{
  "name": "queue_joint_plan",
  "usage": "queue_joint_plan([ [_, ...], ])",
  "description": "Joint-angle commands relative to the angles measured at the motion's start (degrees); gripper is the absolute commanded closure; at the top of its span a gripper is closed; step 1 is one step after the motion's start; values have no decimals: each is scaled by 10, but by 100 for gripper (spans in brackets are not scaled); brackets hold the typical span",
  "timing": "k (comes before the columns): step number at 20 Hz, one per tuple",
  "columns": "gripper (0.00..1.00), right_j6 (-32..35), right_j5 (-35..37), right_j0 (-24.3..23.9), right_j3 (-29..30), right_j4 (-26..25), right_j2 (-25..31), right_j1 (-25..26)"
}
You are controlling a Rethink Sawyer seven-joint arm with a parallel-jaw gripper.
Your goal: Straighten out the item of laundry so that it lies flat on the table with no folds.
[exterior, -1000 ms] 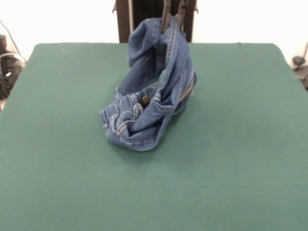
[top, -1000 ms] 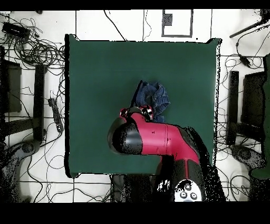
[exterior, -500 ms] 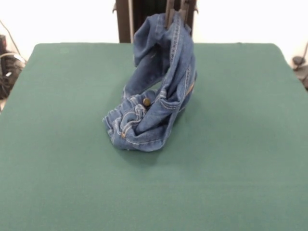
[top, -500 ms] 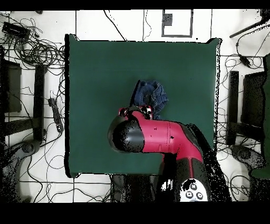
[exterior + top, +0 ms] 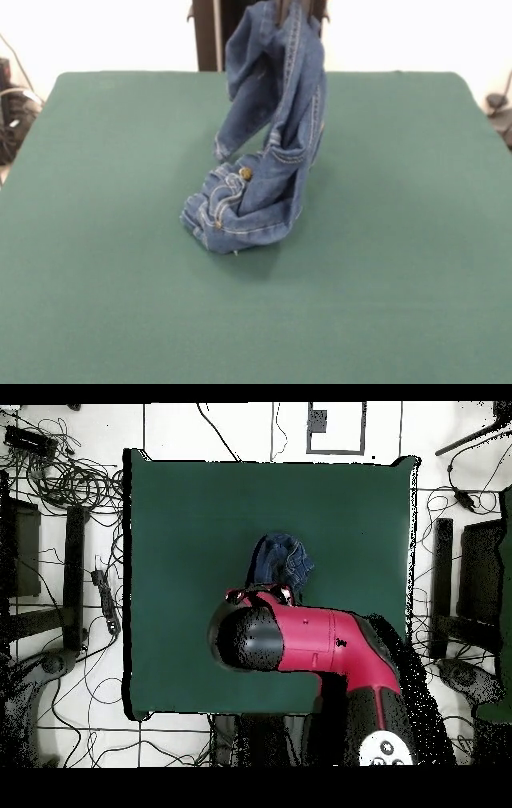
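Observation:
The small blue denim jeans (image 5: 268,136) hang from my gripper (image 5: 291,10) at the top edge of the front view. The gripper is shut on the top of the cloth, and only its tips show. The lower part with the brass button (image 5: 246,173) is still bunched in folds on the dark green table (image 5: 96,240). In the overhead view the jeans (image 5: 280,562) show as a small bundle just beyond my red arm (image 5: 300,644), which hides the gripper.
The black pedestal (image 5: 210,36) stands behind the table's far edge. Cables and equipment (image 5: 60,474) lie on the floor around the table in the overhead view.
The gripper has lifted the jeans higher, almost out of the top of the front view. The cloth has stretched taller and the bundle on the table has shrunk and slid slightly right.

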Motion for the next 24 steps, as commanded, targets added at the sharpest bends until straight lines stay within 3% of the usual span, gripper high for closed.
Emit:
queue_joint_plan([
  [1,100,-22,81,4,25,26,72,-35],
  [9,100,-69,202,-24,15,60,83,-86],
  [24,100,-56,230,-26,45,93,102,-112],
])
